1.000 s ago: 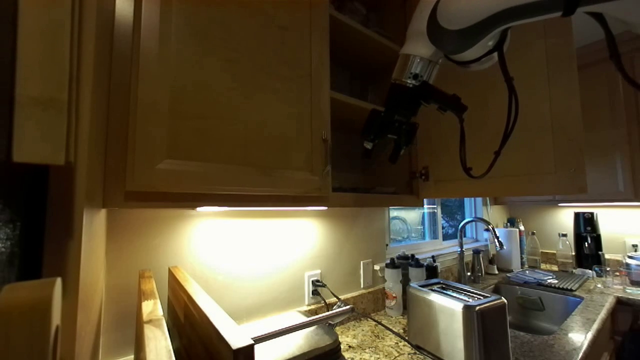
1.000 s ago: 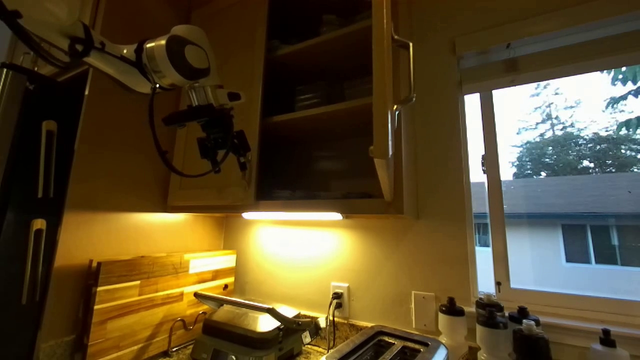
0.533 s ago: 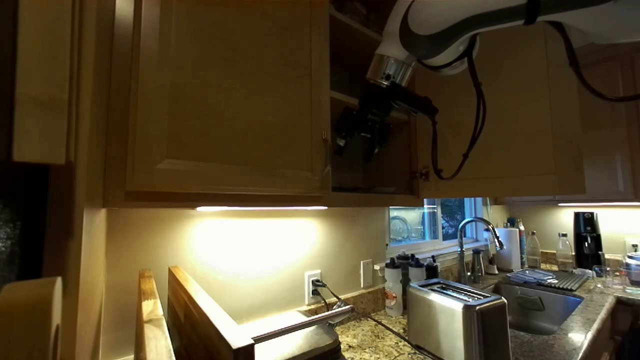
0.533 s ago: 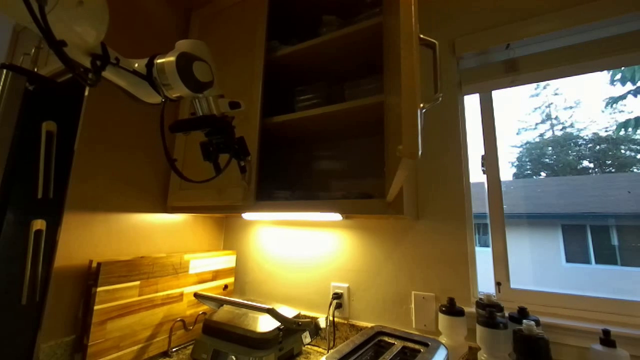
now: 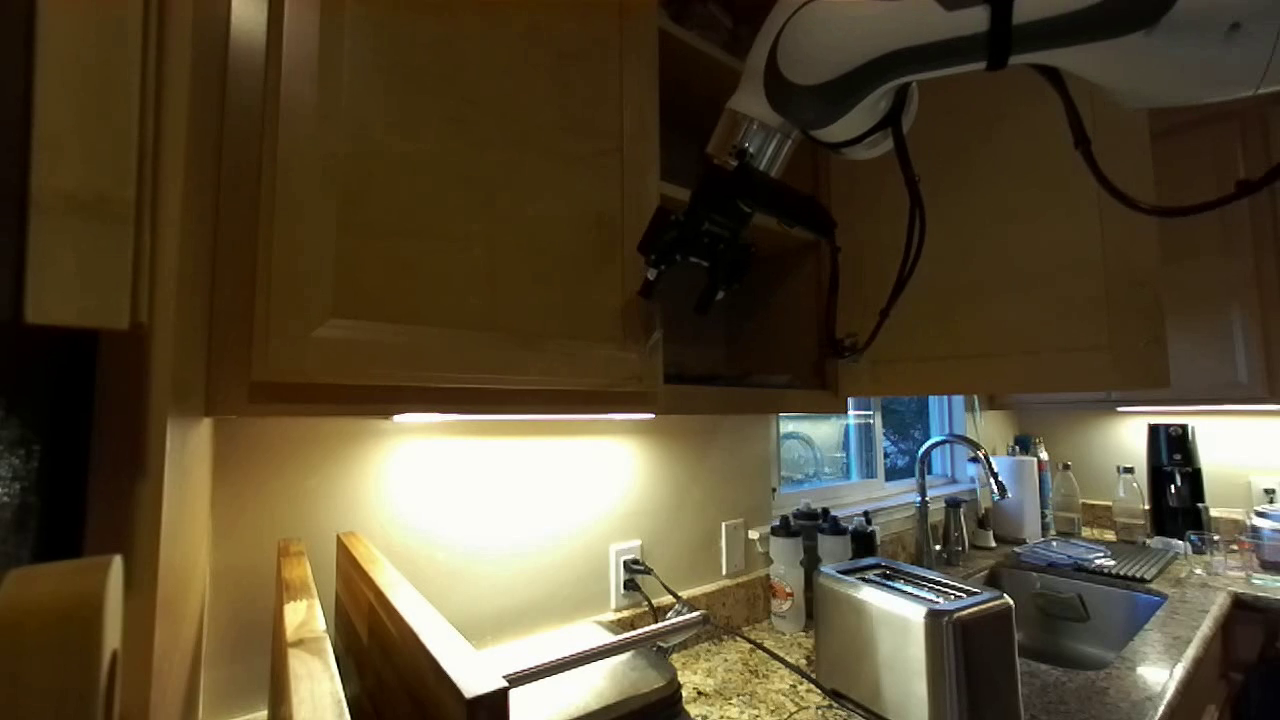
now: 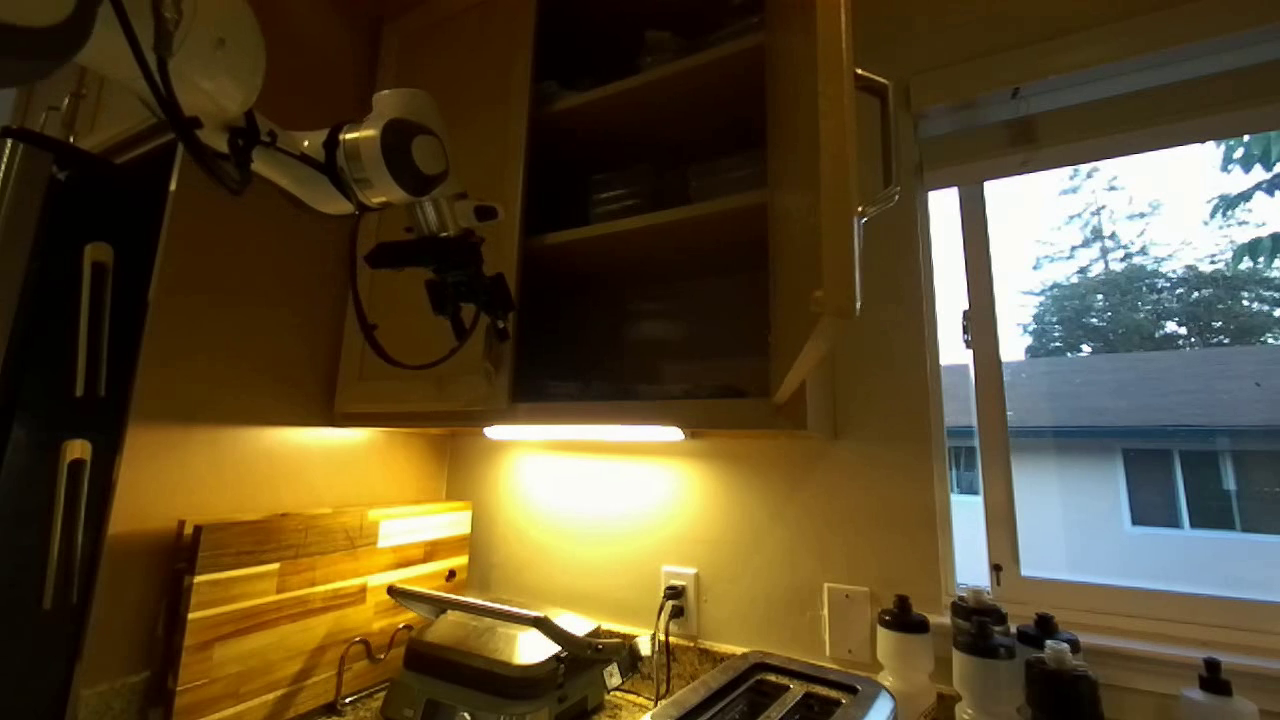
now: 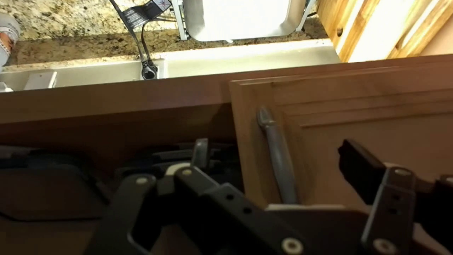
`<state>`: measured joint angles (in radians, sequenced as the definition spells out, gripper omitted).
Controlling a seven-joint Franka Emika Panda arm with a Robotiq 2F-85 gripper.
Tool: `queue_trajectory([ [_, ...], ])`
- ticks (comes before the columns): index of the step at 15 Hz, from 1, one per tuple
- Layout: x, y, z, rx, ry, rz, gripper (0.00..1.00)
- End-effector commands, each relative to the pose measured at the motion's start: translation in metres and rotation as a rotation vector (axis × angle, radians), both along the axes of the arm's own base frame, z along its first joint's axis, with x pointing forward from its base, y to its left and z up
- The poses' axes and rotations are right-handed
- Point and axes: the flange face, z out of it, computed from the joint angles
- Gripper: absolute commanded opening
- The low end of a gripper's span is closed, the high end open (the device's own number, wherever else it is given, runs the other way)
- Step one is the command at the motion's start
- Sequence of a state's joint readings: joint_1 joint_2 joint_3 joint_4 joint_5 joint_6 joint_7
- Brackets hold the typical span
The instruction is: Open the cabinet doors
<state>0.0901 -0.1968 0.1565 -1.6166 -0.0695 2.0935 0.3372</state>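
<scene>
Warm light from a strip under the wall cabinet washes the back wall, and below it your granite worktop carries a steel toaster, a contact grill, wooden boards standing on edge and a cluster of bottles, most of them black-capped, near the window.

Higher up, the open cabinet door stands swung well out from the cabinet front, so you can look in at the shelves, where dark items sit too dim to name. Its metal handle shows on the outer face in an exterior view. Across the dark opening, the closed cabinet door lies flat against the frame.

Your arm spans the top of the scene, and your pincer hangs in front of the closed cabinet door's inner edge, tilted downward. The jaws stand wide. Look through the wrist view and you find the bar handle of the closed cabinet door between the two fingers: one finger shows over the dark opening, its mate over the recessed panel. Whether either finger touches wood or metal, you cannot tell from these angles, nor how far the bar handle reaches in between them.
</scene>
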Motion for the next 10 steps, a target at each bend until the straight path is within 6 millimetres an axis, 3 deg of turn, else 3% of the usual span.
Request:
queue_trajectory([
  [1,0.017,0.003,0.003,0.015,-0.030,-0.032,0.74],
  [5,0.020,0.006,0.005,0.000,-0.029,-0.036,0.45],
  [10,0.009,0.009,0.013,-0.041,-0.045,-0.035,0.13],
])
